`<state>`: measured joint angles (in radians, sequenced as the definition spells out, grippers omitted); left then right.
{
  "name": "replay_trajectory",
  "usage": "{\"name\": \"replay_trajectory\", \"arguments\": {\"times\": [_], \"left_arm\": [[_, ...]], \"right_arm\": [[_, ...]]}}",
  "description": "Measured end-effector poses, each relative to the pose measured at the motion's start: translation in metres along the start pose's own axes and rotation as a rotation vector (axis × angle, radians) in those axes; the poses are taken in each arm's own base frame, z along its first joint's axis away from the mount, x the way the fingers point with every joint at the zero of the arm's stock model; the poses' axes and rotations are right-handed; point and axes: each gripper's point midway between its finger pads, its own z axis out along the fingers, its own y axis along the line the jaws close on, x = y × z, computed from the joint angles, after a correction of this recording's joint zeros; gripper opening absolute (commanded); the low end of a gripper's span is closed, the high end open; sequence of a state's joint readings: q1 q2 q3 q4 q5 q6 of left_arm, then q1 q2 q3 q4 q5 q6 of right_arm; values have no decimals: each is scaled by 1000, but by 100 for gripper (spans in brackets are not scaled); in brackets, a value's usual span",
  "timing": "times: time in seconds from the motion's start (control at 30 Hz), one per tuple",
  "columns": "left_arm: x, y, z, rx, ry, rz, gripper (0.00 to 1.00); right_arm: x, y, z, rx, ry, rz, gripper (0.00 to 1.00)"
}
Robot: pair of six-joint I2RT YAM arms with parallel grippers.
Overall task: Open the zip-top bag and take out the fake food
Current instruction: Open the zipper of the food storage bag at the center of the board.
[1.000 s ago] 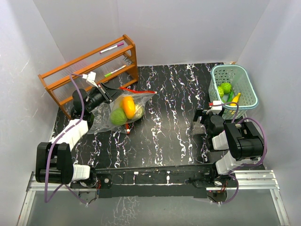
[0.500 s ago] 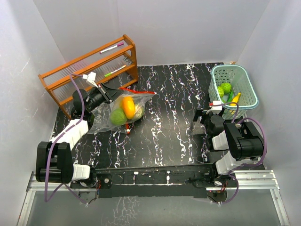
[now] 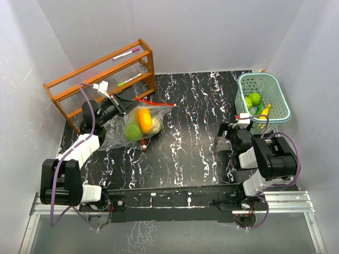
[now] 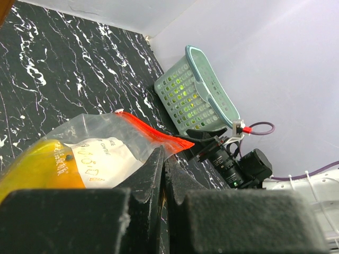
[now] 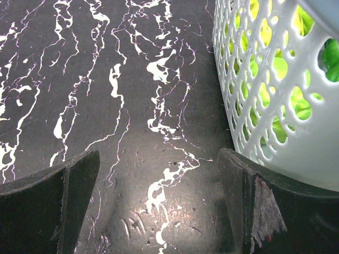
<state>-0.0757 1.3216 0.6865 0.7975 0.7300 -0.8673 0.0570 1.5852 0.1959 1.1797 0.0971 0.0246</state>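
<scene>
A clear zip-top bag (image 3: 139, 126) with a red zip strip lies at the left. It holds an orange piece (image 3: 143, 116), a green piece (image 3: 132, 132) and a pale piece (image 3: 155, 125). My left gripper (image 3: 123, 106) is shut on the bag's top edge by the red strip. In the left wrist view the jaws (image 4: 164, 159) pinch the plastic just below the strip (image 4: 159, 133), with the orange piece (image 4: 37, 166) at the left. My right gripper (image 3: 225, 135) is open and empty, low over the table beside the basket; its view (image 5: 159, 201) shows bare table between the fingers.
A pale-teal slotted basket (image 3: 278, 87) at the back right holds round green pieces (image 3: 253, 99) and a yellow banana (image 3: 265, 111); it also shows in the right wrist view (image 5: 275, 132) and the left wrist view (image 4: 198, 90). A wooden rack (image 3: 100, 79) with markers stands at the back left. White walls enclose the table.
</scene>
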Motion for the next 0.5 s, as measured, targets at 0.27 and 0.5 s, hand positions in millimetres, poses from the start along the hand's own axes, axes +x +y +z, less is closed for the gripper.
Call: {"name": "replay_trajectory", "arguments": {"times": [0.27, 0.5], "left_arm": [[1, 0, 0, -2, 4, -4, 0], [3, 1, 3, 13, 24, -31, 0]], "right_arm": [[0, 0, 0, 0, 0, 0, 99], [0, 0, 0, 0, 0, 0, 99]]}}
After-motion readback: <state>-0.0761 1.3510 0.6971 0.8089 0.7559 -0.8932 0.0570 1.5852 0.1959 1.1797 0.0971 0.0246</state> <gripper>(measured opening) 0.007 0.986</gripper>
